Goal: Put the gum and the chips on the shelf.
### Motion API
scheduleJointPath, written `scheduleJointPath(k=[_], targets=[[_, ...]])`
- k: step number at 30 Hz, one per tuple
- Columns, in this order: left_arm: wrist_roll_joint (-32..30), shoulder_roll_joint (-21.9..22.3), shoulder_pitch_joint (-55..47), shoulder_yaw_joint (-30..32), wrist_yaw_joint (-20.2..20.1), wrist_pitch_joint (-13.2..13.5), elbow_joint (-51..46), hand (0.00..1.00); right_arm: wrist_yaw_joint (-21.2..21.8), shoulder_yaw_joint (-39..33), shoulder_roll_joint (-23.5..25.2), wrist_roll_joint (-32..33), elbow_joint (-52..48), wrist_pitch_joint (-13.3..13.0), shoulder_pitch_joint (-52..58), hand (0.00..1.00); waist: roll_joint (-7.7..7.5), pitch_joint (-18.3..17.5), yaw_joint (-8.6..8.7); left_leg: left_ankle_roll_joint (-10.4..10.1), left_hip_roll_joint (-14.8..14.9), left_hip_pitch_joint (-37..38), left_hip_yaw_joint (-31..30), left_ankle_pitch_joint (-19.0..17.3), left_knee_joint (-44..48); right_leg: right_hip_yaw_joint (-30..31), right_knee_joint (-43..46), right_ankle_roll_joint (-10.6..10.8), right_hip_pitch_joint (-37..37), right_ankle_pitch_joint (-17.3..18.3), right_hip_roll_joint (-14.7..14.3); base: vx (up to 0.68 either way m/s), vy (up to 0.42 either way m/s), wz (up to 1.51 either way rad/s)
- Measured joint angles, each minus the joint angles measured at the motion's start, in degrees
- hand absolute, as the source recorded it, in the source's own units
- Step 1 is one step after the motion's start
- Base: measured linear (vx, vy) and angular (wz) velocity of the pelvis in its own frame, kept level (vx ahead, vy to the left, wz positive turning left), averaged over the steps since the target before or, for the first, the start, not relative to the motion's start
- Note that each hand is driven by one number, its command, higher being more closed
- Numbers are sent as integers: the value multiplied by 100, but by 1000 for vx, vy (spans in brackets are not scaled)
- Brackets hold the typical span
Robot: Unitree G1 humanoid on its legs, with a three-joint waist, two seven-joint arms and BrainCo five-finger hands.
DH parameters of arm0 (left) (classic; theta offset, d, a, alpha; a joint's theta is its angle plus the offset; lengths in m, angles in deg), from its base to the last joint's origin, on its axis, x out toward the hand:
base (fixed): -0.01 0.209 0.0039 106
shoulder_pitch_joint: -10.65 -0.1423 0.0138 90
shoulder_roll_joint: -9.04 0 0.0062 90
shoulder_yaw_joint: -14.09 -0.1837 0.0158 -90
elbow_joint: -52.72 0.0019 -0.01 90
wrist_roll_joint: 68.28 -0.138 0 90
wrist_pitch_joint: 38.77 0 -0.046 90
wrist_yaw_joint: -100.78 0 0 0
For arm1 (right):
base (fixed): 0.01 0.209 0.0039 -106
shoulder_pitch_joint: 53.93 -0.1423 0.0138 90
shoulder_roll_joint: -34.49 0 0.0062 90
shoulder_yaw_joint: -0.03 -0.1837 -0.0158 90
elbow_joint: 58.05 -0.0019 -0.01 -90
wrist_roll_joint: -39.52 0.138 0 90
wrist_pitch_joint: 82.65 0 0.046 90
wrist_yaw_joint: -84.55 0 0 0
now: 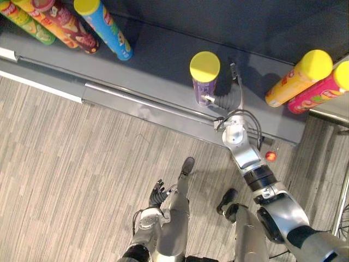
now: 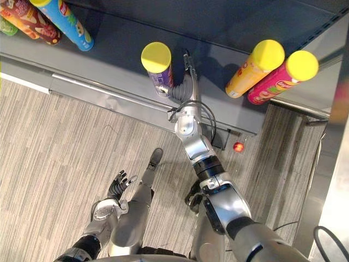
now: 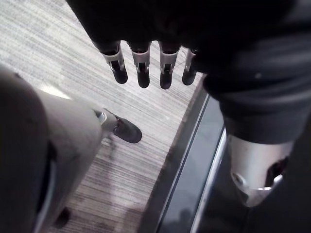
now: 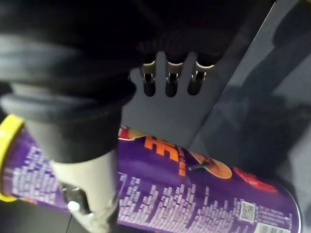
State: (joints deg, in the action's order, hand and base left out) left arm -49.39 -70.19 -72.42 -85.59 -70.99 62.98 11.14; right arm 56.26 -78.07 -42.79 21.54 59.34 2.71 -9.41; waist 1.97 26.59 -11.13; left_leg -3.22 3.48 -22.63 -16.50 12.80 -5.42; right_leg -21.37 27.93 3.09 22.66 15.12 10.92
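The purple chips can [image 1: 204, 76] with the yellow lid stands upright on the dark shelf [image 1: 158, 60], upper middle of the frame. The right hand [image 4: 171, 77] is up on the shelf just beside it, to its right. Its fingers are stretched out straight and hold nothing, and the thumb lies along the can's side without curling round it. The left hand [image 1: 157, 194] hangs low in the bottom middle, above the striped floor [image 1: 71, 164], fingers [image 3: 141, 73] loose and empty.

At the upper left of the shelf are a green can [image 1: 24, 22], a red can [image 1: 65, 24] and a blue can [image 1: 106, 27]. At the upper right are an orange can [image 1: 297, 76] and a pink can [image 1: 319, 90]. A small red round thing [image 1: 270, 156] shows just in front of the shelf's edge, right of the right arm.
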Motion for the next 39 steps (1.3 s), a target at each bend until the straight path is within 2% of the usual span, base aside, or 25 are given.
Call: scheduleJointPath(k=[4,8,10,12,15,17,22,23,28,30,35,39], targets=[[-5,-29,-11,80,-22,-29,196,0,125,6,-13,4,-15,-72,265,0,-43,-42,33,80,-21,211,42,-57,0,36,-93,16,-225,-1,-15,30,-29,-5],[-186,-188,-197,116,-108,-107,326,0,245,173,-6,6,-146,-81,623,0,-256,-277,73,85,0,396,166,-72,0,83,-213,30,-427,-7,-18,45,-21,-5],[-225,-208,-260,118,-123,-118,408,0,292,218,5,6,-253,-101,712,0,-288,-406,166,77,-2,487,179,-79,-1,79,-309,66,-565,-33,-32,43,-4,-2],[-328,-204,-320,128,-152,-154,437,0,357,200,6,5,-371,-106,807,0,-291,-512,176,13,12,636,241,-116,0,123,-409,108,-734,-61,-50,18,11,-12],[-439,-176,-522,325,-203,-245,581,0,382,186,60,6,-630,-144,1309,0,-320,-945,195,-145,38,865,349,-196,-1,176,-731,217,-1053,-128,-108,38,19,-13],[-456,-174,-728,356,-211,-290,638,0,387,186,163,9,-927,-169,1670,0,-344,-1263,305,-231,23,1046,432,-270,-2,213,-965,270,-1311,-207,-119,55,27,-11],[-674,-122,-839,571,-238,-438,730,0,465,185,213,94,-1591,-244,2143,0,-352,-1537,333,-233,41,1399,676,-410,-3,413,-1451,336,-1750,-435,-196,41,18,-24],[-675,-120,-851,586,-239,-477,789,0,555,189,220,118,-1654,-312,2236,0,-356,-1630,394,-228,37,1447,712,-431,-3,438,-1538,348,-1817,-476,-201,53,5,-14],[-907,-115,-959,739,-236,-512,876,0,836,243,329,348,-2043,-395,2720,0,-365,-1800,605,-215,31,1776,913,-554,-4,588,-1855,374,-2188,-609,-222,58,2,-19],[-938,-107,-965,734,-237,-572,954,0,949,263,311,486,-2183,-430,3028,0,-360,-1899,639,-216,33,1840,985,-590,-4,650,-1954,379,-2257,-652,-232,44,-3,-17],[-1062,-98,-994,740,-231,-567,1067,0,1419,386,133,821,-2725,-523,4237,0,-355,-1949,819,-241,46,2079,1048,-666,-6,689,-2093,394,-2532,-677,-260,41,-15,-5],[-1062,-90,-1116,741,-234,-563,1097,0,1512,297,139,899,-3249,-609,5132,0,-316,-2070,972,-228,75,2151,1132,-715,-36,766,-2153,393,-2585,-679,-285,7,-12,-12]])
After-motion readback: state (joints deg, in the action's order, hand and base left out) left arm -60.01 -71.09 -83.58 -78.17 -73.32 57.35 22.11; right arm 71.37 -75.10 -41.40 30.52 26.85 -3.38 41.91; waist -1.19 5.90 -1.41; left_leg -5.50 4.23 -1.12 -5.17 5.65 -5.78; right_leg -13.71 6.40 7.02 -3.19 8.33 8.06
